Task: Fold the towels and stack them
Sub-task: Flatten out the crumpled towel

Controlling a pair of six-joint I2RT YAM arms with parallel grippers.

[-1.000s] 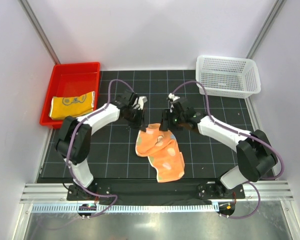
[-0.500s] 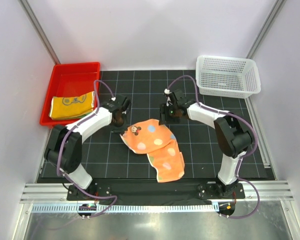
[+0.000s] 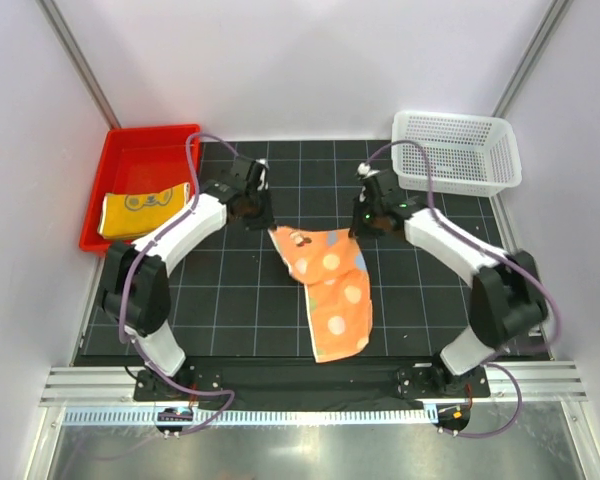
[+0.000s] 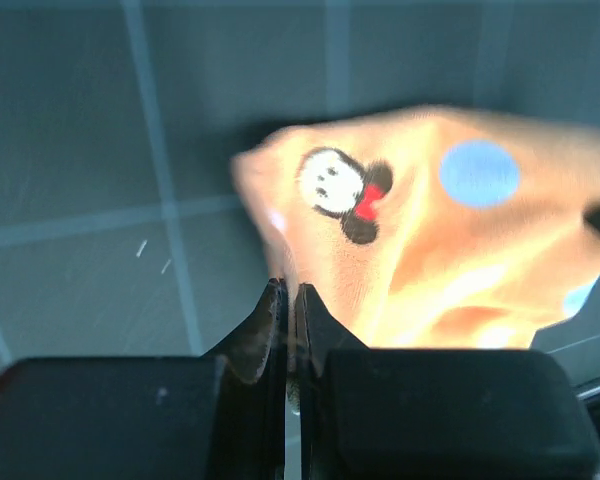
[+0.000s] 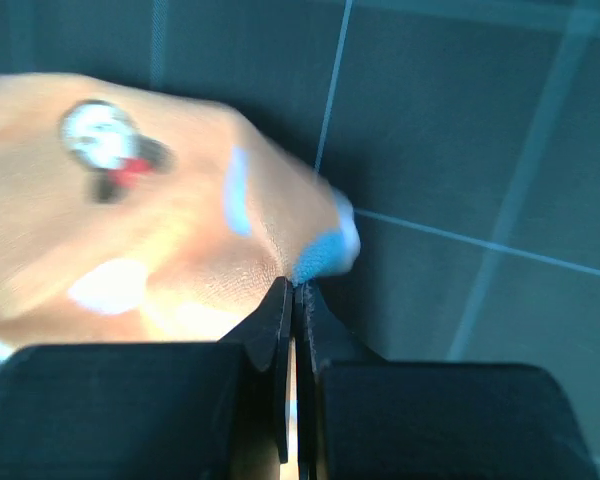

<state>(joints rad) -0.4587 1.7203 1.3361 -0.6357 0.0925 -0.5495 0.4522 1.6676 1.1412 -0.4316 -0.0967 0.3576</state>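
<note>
**While both claws grip the dotted towel, two towels lie folded**

Because the fingers of the left claw (image 4: 285,292) are pressed together on a far corner of the polka-dot towel (image 3: 332,285), just beside its cartoon figure (image 4: 337,188), that corner looks securely caught. Across from it the right claw (image 5: 292,287) is likewise closed, nipping the cloth's other far corner at its tips. Between the two, the far edge of the towel is drawn out in a line. The rest trails toward the arm bases over the black mat (image 3: 230,300), narrow, rumpled and partly doubled over itself rather than lying flat.

Further out, at the far left, the yellow towel (image 3: 143,210) lies in the red tray (image 3: 150,133) as a neat folded rectangle, so I judge that one finished. At the far right stands the white mesh basket (image 3: 458,150); I cannot make out any cloth in it. No green towel lies loose in any view.

By my reckoning the task is about two thirds done: two towels are folded and put away, and the dotted one is only at the spreading stage. It has yet to be laid flat, folded and set on the yellow one. The green towel already lies folded under the yellow one.
</note>
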